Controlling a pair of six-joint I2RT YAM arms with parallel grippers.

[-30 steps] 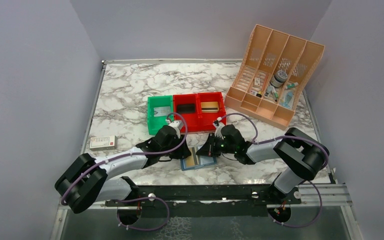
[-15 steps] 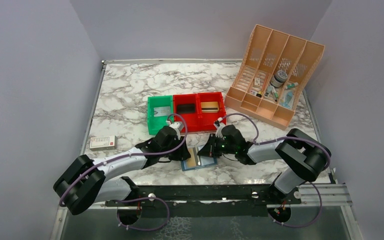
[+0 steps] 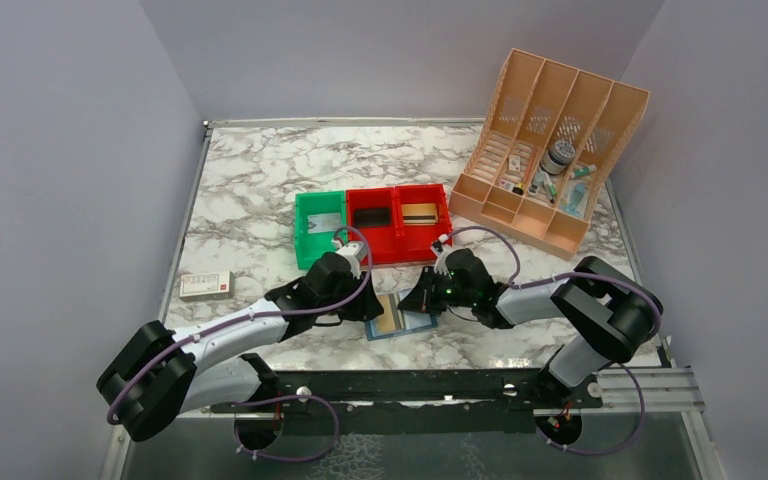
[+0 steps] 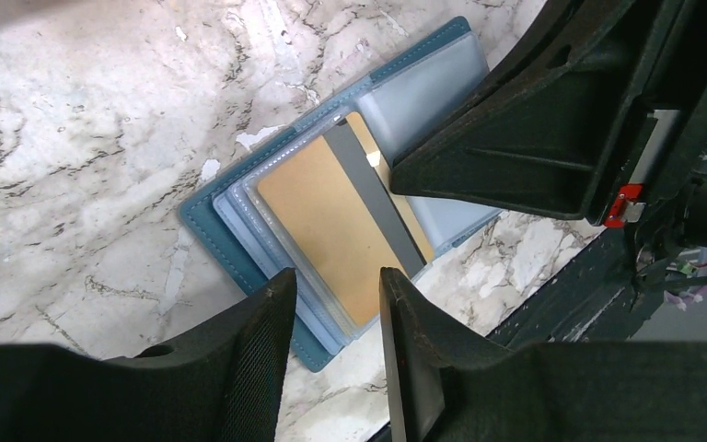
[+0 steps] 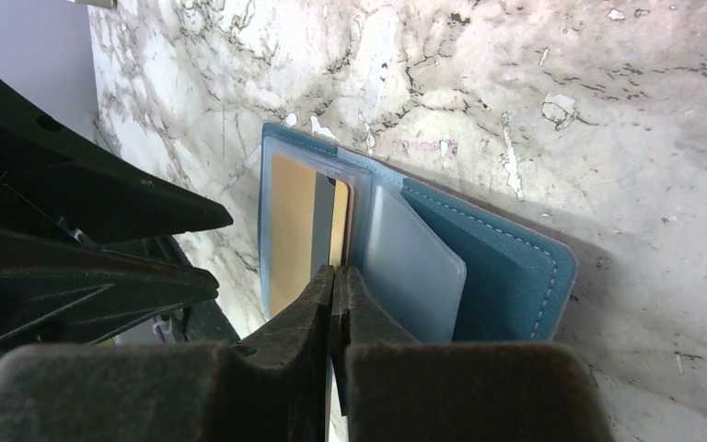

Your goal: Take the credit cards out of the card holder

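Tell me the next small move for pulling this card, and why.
Probably lower the left claw onto the card holder to pin it. That claw is open over its edge, while the right claw looks shut on the gold card; the holder lies loose on the table, so a pull might drag it along.

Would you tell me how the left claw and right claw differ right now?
The left claw is open, jaws apart; the right claw is shut, jaws together. The left claw frames the card holder's edge; the right claw's tip is at the gold card. Both are black and low by the open holder.
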